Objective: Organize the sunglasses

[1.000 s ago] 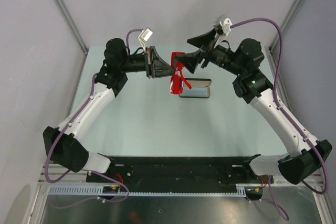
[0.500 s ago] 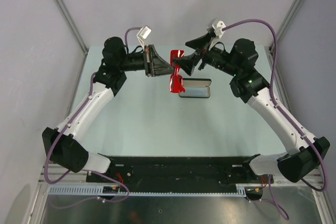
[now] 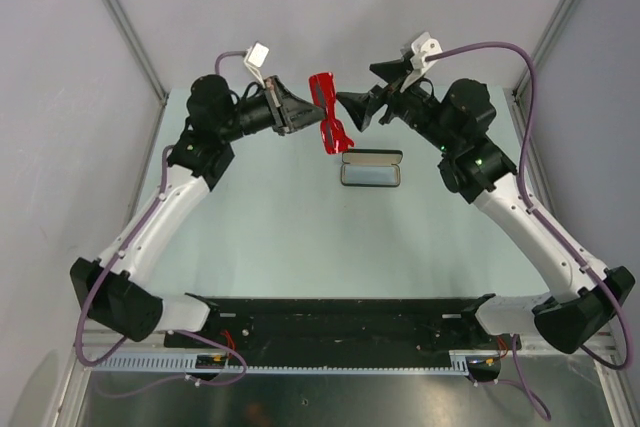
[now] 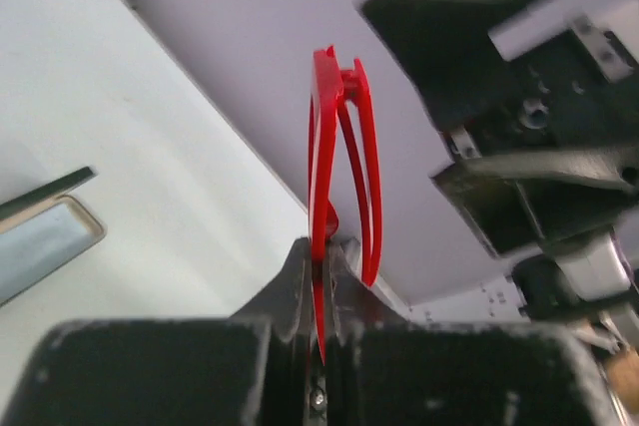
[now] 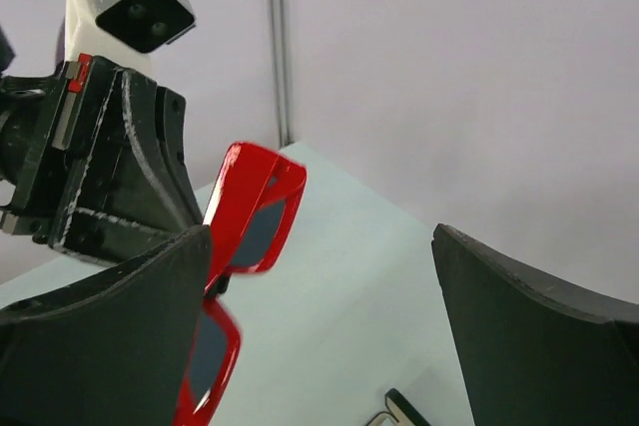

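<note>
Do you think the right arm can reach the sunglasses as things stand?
Probably yes: the right gripper stands open close beside the red sunglasses, held aloft by the left gripper, with nothing between.

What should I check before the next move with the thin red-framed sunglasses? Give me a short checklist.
1. Left gripper shut on the thin red-framed sunglasses: ok, the frame is pinched at the fingertips.
2. Right gripper open: ok, jaws wide apart.
3. Sunglasses centred between the right gripper's fingers: not ok. In the right wrist view they sit off to one finger's side.
4. Sunglasses lifted off the pale table: ok, they are held in the air.
5. Black oblong case on the table with its pale inside facing up: ok.
6. Red arms fully folded against the frame: cannot tell.
</note>
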### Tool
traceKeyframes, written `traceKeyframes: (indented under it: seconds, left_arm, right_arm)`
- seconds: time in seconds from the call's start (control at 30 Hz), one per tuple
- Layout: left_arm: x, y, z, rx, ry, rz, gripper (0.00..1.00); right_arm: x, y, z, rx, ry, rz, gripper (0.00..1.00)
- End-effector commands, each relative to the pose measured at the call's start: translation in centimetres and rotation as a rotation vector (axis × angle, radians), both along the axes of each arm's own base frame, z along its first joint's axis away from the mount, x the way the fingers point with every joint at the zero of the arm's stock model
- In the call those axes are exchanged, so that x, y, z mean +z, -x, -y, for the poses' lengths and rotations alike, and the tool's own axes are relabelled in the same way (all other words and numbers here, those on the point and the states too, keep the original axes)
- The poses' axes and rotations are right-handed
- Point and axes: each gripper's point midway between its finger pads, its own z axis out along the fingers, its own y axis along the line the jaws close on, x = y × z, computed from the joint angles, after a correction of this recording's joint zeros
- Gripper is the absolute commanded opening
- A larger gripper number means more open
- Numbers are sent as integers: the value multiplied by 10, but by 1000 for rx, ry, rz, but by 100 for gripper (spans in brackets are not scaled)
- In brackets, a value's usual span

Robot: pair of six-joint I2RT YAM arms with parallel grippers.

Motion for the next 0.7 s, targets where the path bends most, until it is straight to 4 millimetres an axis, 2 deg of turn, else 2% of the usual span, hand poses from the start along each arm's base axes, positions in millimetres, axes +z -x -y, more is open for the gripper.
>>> traceKeyframes:
  seconds: [0.0,0.03,0.07,0.17,0.2,0.23,0.3,0.4,0.43,0.53,0.67]
  left_arm:
    - [4,-38,-36,388,22,-87,0]
    - [-3,-40,-42,433,8,-115,0]
    - [-8,-51,-54,538,3,-140,0]
    - [-11,-53,-69,648,-32,-152,0]
    - [-10,-55,-73,699,-43,-141,0]
    - [-10,-54,-77,729,-64,-143,0]
    - [-7,-53,-81,791,-89,-122,0]
    - [-5,-49,-79,814,-109,-112,0]
    - [-6,-48,-81,837,-116,-116,0]
    - [-6,-46,-84,869,-124,-117,1]
    - [-4,-42,-89,894,-128,-115,0]
  right_arm:
    - [11,9,10,-99,51,74,95]
    - [9,7,11,-128,58,70,93]
    - [7,8,10,-137,67,69,91]
    - [0,11,-2,-153,92,76,86]
    - [-2,15,-13,-132,95,79,84]
    - [-1,12,-11,-169,88,74,82]
    - [0,11,-20,-183,65,78,78]
    - [-12,6,-40,-213,77,75,70]
    - [-19,7,-54,-203,107,94,67]
    - [-32,0,-67,-235,154,117,60]
    - [-45,-4,-76,-234,197,121,57]
